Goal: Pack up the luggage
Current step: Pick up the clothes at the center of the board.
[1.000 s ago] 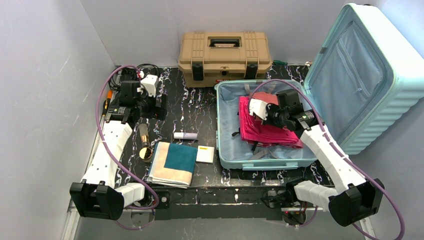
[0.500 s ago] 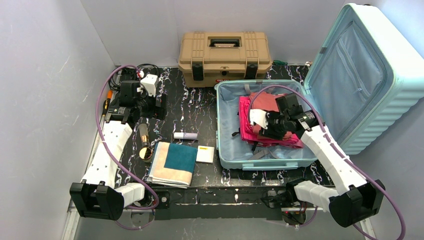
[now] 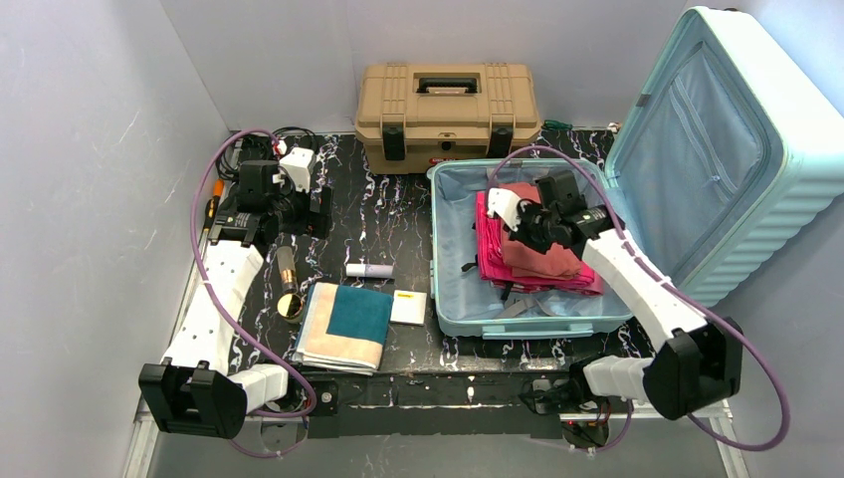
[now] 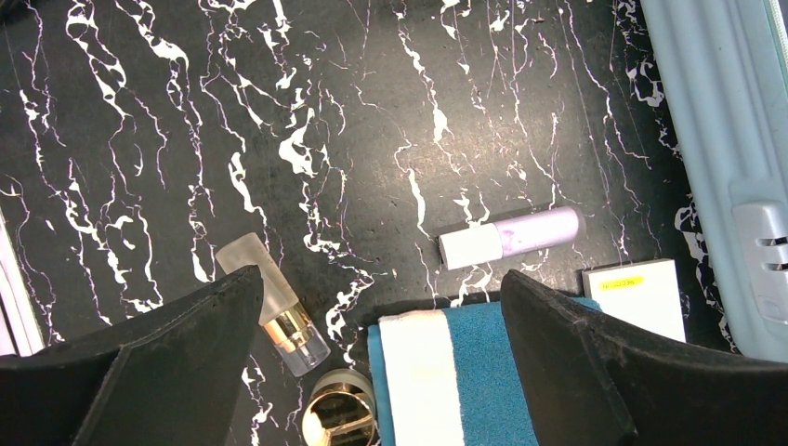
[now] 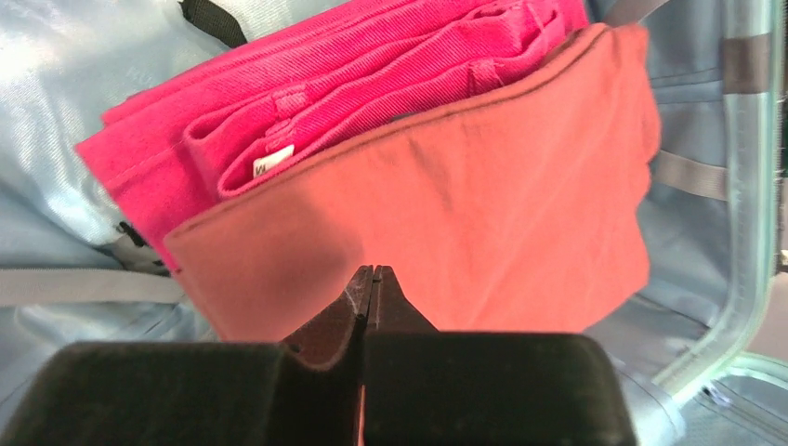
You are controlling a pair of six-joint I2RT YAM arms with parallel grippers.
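Grey walls (image 3: 90, 149) box in a black tabletop (image 3: 378, 214) with white marble veins. The luggage (image 3: 453, 229) lies open on the right side, lid (image 3: 697, 139) propped up against the right wall, and a tan toolbox (image 3: 448, 110) sits behind it. Near my left arm there's a teal-and-cream towel (image 3: 343, 324). In the case, a rust-red cloth (image 5: 465, 204) lies on a pink folded stack (image 3: 493, 249). My right gripper (image 5: 372, 279) is shut over that cloth. My left gripper (image 4: 381, 307) hangs spread wide over a lilac tube (image 4: 511, 237) and a glass bottle (image 4: 274, 307).
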